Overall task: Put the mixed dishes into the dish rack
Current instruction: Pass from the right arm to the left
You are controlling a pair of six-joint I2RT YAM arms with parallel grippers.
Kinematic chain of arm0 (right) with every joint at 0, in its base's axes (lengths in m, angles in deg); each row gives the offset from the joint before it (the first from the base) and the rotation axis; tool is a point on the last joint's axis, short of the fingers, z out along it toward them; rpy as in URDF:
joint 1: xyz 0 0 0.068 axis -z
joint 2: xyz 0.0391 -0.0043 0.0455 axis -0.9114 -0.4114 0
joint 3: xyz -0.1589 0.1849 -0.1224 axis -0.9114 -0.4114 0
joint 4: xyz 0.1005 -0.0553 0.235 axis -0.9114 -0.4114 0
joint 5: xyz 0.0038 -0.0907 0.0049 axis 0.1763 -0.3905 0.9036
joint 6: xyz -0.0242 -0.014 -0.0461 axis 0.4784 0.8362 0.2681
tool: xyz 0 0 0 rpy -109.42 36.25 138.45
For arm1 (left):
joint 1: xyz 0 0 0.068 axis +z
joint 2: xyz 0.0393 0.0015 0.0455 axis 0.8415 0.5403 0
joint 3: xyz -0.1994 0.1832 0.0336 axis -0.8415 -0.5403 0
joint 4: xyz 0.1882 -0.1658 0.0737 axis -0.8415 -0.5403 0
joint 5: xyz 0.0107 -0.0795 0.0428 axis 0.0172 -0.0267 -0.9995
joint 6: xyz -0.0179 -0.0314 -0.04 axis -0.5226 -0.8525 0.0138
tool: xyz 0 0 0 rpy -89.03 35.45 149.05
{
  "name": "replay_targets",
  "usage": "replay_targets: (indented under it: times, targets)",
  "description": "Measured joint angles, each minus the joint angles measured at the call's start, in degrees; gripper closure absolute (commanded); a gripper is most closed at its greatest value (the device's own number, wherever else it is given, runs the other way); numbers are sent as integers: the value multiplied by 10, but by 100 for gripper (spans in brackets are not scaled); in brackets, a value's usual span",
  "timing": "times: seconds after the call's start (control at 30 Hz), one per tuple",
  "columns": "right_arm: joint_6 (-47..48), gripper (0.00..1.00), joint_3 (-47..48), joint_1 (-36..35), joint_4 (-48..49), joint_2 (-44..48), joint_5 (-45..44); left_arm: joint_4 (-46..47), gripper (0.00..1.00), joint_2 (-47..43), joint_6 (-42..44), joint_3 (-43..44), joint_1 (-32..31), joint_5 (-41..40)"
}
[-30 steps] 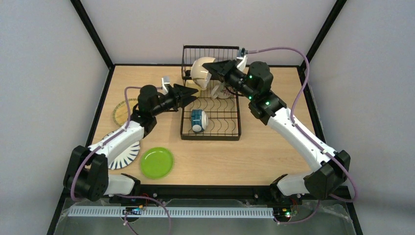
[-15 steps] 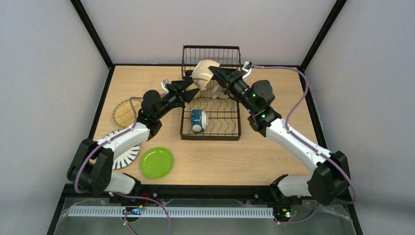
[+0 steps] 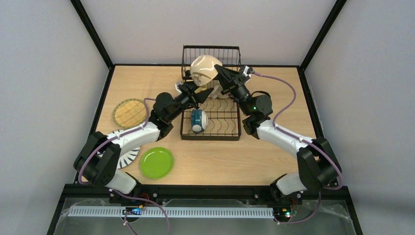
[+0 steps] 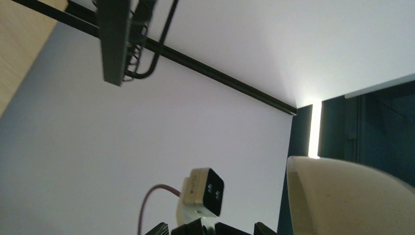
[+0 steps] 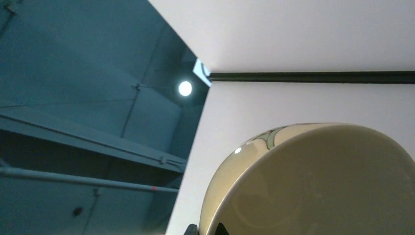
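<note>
My right gripper [image 3: 221,77] is shut on the rim of a cream bowl [image 3: 205,70] and holds it in the air in front of the upright basket of the black dish rack [image 3: 230,128]. In the right wrist view the bowl [image 5: 318,186] fills the lower right, its rim pinched between my fingertips [image 5: 193,230]. My left gripper [image 3: 203,93] is open just below the bowl, pointing up at it, with nothing between its fingers. Its wrist view shows the bowl's rim [image 4: 352,196] at the right. A blue bowl [image 3: 198,120] lies on its side in the rack.
Three plates lie on the table left of the rack: a tan woven one [image 3: 129,112], a black-striped white one [image 3: 125,157] partly under my left arm, and a lime green one [image 3: 156,162]. Black frame posts edge the table.
My left gripper has moved right and up to the cream bowl, uncovering the tan plate. My right arm has folded in toward the rack, keeping the bowl up and turning it.
</note>
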Motion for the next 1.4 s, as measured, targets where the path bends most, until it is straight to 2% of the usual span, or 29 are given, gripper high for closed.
replay_targets:
  times: [0.33, 0.63, 1.4]
  targets:
    - [-62, 100, 0, 9, 176, -56, 13, 11, 1, -1, 0, 33, -13, -59]
    - [-74, 100, 26, 10, 186, -81, 42, 59, 1, -7, 0, -16, -13, -124]
    - [-113, 100, 46, 19, 195, -97, 38, 150, 1, -5, 0, -22, -13, -221]
